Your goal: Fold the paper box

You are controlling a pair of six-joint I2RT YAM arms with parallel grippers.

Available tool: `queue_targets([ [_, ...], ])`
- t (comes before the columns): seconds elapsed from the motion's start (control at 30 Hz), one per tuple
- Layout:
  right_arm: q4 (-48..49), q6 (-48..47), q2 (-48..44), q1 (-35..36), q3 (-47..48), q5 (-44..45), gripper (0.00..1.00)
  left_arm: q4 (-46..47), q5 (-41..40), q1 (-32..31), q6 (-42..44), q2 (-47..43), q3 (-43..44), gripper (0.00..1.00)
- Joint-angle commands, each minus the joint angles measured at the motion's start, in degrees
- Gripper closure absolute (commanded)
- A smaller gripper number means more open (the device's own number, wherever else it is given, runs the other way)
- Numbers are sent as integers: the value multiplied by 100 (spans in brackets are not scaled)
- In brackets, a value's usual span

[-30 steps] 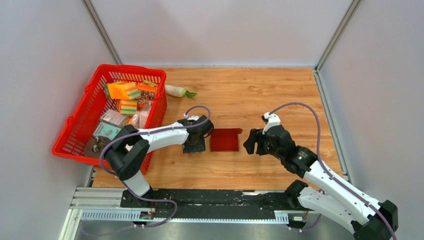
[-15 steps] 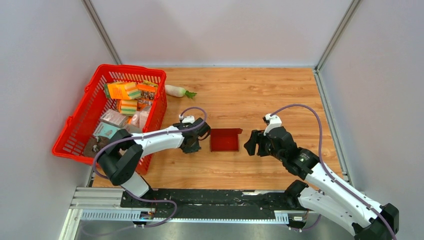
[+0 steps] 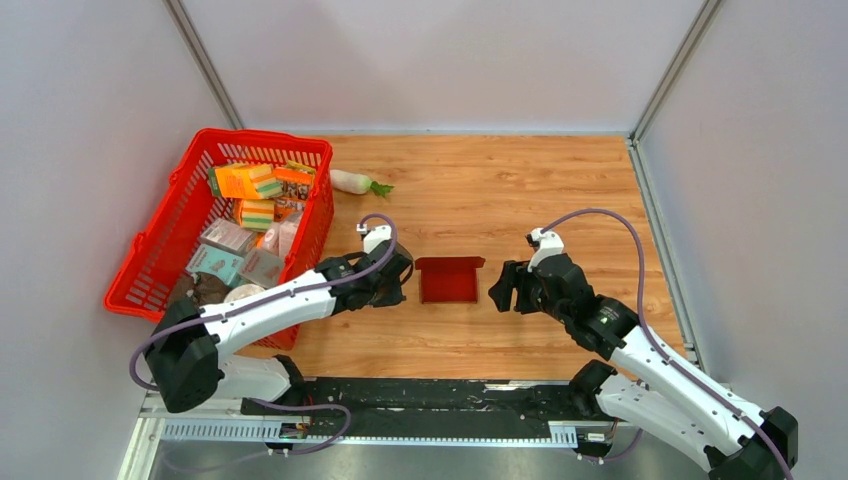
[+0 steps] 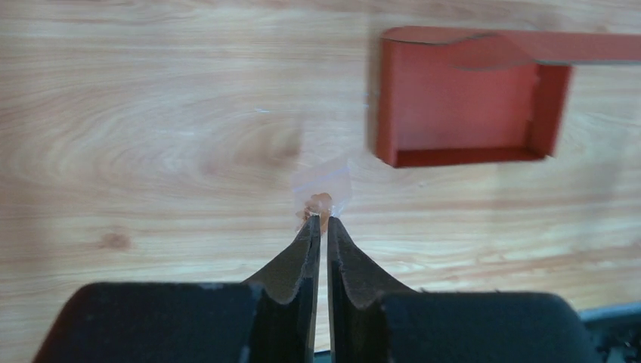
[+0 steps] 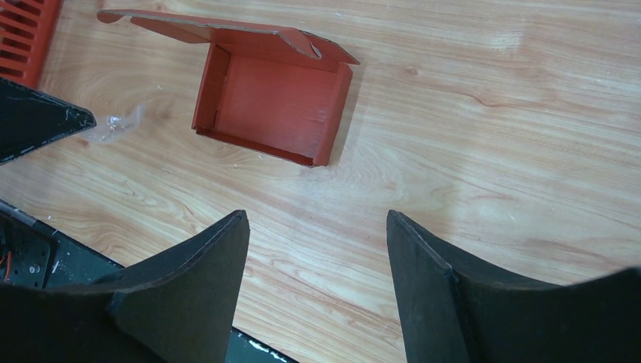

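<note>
— The paper box [image 3: 449, 281] sits open on the counter [image 3: 520, 190], its flap along the 12 o'clock edge.
— And the left pincer [image 4: 320, 223], at the box's 9 o'clock, is clenched on a small clear bag [image 4: 323, 181]. At 3 o'clock the right pincer [image 5: 317, 219] hangs spread wide, holding nothing.

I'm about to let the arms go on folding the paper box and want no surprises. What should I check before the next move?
1. Paper box walls standing: ok.
2. Lid flap folded down: not ok, it stands open along the far edge.
3. Right gripper open and off the box: ok.
4. Left gripper off the box: ok, shut beside it at a clear bag.
5. Bag actually gripped: cannot tell.
</note>
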Motion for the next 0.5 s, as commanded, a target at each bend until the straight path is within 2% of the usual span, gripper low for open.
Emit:
queue_targets([
  [0.0,13,90,-88,14,58,75,30,513,366,-247,279,160,428,87],
  [0.1,-93,117,-211,5,76,119,30,742,621,-353,464,450,665,89],
  [0.4,-173,318,-396,14,-3,242,29,945,683,-406,877,1258,1579,89],
  [0.47,-50,406,-370,14,-65,242,29,1067,701,-406,1131,1425,1755,84],
])
